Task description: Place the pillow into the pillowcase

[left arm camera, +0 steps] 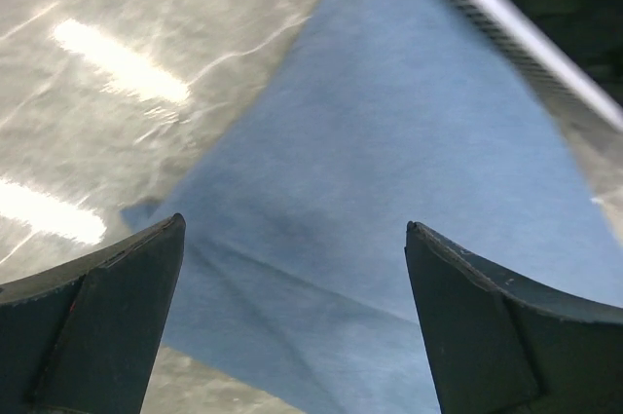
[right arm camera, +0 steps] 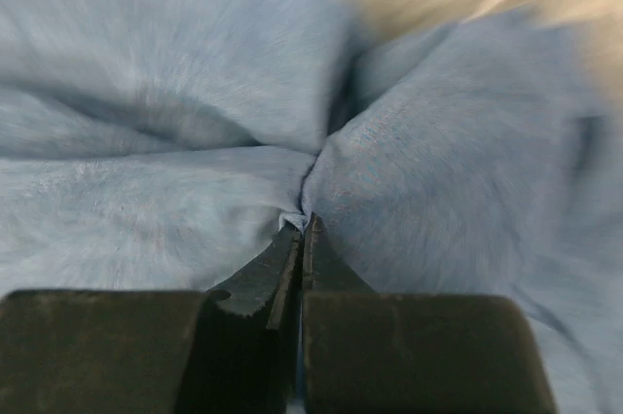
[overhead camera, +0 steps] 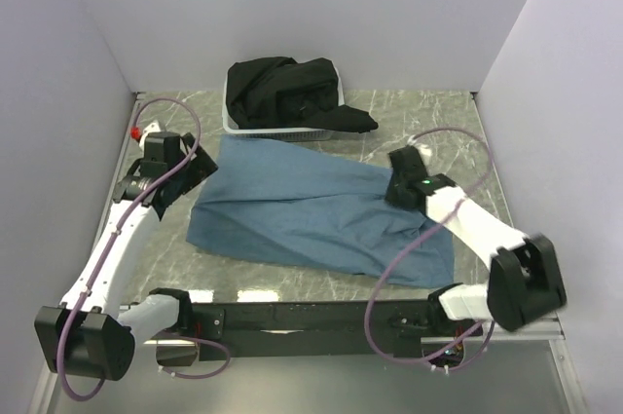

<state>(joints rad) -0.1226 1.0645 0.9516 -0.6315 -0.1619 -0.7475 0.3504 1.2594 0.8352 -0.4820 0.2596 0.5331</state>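
Observation:
The slate-blue pillowcase lies spread and creased across the middle of the marble table. The pillow is out of view. My left gripper hovers at the pillowcase's left edge. In the left wrist view it stands wide open over the blue fabric, with nothing between its fingers. My right gripper is at the pillowcase's right upper part. In the right wrist view it is shut, pinching a small fold of the pillowcase, which bunches around the tips.
A white basket holding a black cloth stands at the back, touching the pillowcase's far edge; its rim shows in the left wrist view. White walls close in on the left, right and back. A small red part sits on my left arm, at the gripper.

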